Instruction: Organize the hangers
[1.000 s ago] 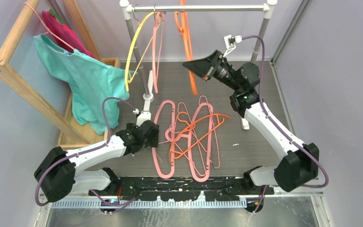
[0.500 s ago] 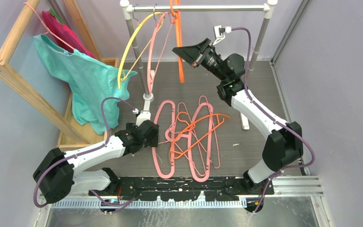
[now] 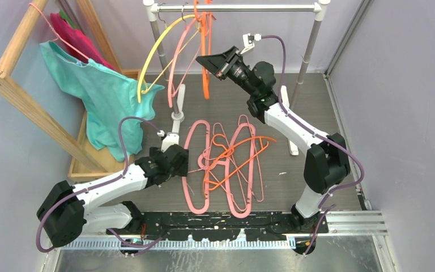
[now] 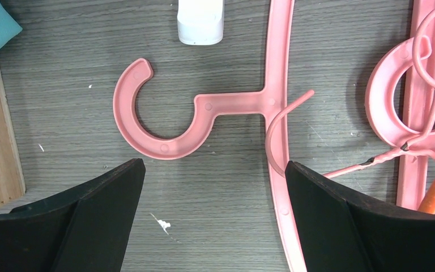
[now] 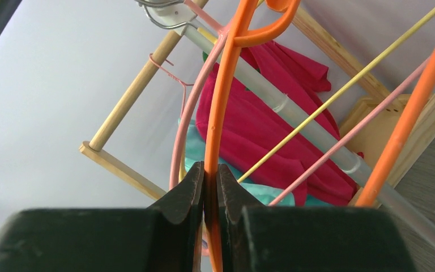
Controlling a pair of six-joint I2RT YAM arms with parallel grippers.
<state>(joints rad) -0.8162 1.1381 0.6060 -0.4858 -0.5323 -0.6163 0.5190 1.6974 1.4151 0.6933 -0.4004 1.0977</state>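
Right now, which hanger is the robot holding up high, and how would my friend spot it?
Look at the silver rail across the back, where three hangers hang near its left end. The orange hanger is the rightmost, pinched by the right gripper. Its neighbours, a yellow hanger and a pink hanger, hang free.

Left wrist view: thick pink plastic hanger (image 4: 280,56) runs off top and bottom edges; white rack foot (image 4: 201,22) cut off at top edge.
Right wrist view: thin orange plastic hanger (image 5: 220,119) hook cropped at top; lower shaft plainly visible between right gripper (image 5: 210,170) fingers.
Top view: hook tops on grey metal rail (image 3: 260,8) too small to separate.
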